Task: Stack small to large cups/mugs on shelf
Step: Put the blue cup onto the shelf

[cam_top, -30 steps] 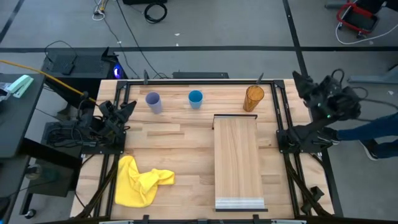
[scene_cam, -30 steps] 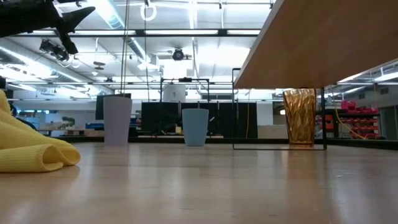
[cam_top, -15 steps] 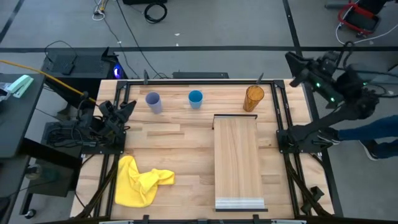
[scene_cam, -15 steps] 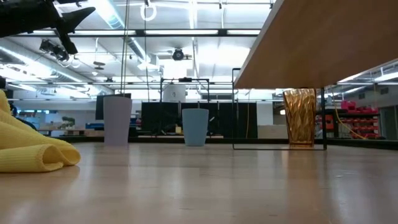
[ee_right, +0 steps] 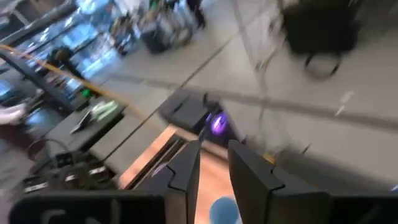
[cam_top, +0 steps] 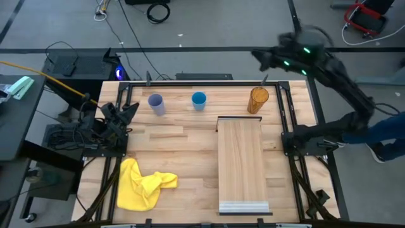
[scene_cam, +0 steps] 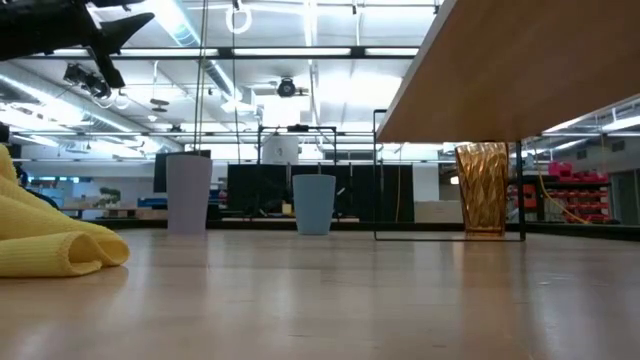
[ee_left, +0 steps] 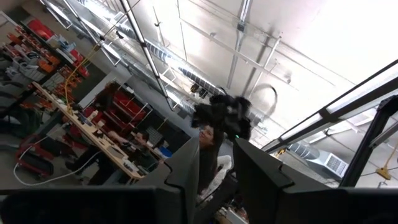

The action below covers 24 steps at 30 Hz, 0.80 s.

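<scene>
Three cups stand upright in a row on their bases near the table's far edge: a lavender cup (cam_top: 155, 104) (scene_cam: 188, 193), a bright blue cup (cam_top: 199, 100) (scene_cam: 314, 204) and an amber tumbler (cam_top: 257, 99) (scene_cam: 482, 188). The pale wooden shelf (cam_top: 242, 164) (scene_cam: 520, 70) stands raised on thin dark legs (scene_cam: 377, 180) at the right. My right gripper (cam_top: 258, 57) (ee_right: 214, 163) hovers high beyond the far edge, behind the tumbler, with a narrow gap between its fingers and nothing in it. My left gripper (cam_top: 130, 109) (ee_left: 216, 168) rests at the left edge, also narrowly open and empty.
A crumpled yellow cloth (cam_top: 144, 183) (scene_cam: 55, 245) lies at the near left of the table. Dark frame rails (cam_top: 289, 120) run along both side edges. Bare wood lies between the cups, the cloth and the shelf. A person's leg (cam_top: 386, 130) shows beyond the right edge.
My right arm has swung toward the table's left along the far edge, from beside the right rail to a spot behind the amber tumbler. The cups, shelf, cloth and left arm have stayed put.
</scene>
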Available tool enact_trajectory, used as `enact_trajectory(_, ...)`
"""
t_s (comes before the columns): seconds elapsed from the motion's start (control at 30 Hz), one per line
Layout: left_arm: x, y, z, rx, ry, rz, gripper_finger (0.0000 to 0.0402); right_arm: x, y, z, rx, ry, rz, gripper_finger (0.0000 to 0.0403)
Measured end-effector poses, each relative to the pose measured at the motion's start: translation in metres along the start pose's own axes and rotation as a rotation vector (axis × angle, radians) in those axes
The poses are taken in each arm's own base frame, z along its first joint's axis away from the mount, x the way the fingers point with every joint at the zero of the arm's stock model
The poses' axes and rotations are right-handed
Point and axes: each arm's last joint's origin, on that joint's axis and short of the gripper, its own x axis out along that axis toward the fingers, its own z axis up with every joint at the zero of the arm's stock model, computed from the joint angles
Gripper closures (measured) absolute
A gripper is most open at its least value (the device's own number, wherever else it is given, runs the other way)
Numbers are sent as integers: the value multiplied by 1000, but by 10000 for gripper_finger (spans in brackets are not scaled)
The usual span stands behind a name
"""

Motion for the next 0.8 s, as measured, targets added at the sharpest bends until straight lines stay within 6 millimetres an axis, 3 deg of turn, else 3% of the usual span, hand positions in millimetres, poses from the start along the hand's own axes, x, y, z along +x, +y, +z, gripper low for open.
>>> enact_trajectory(0.2, 0, 1, -2, 7, 20, 11, 294, 86, -35, 3, 153, 220, 16, 312)
enact_trajectory(0.37, 0, 2, -4, 19, 40, 22, 294, 141, -52, 1, 176, 292, -34, 312)
enact_trajectory(0.53, 0, 3, -5, 23, 49, 27, 294, 182, -55, -12, 188, 403, -60, 312)
enact_trajectory(0.8, 0, 4, -7, 34, 68, 38, 294, 234, -56, -60, 133, 657, -107, 311)
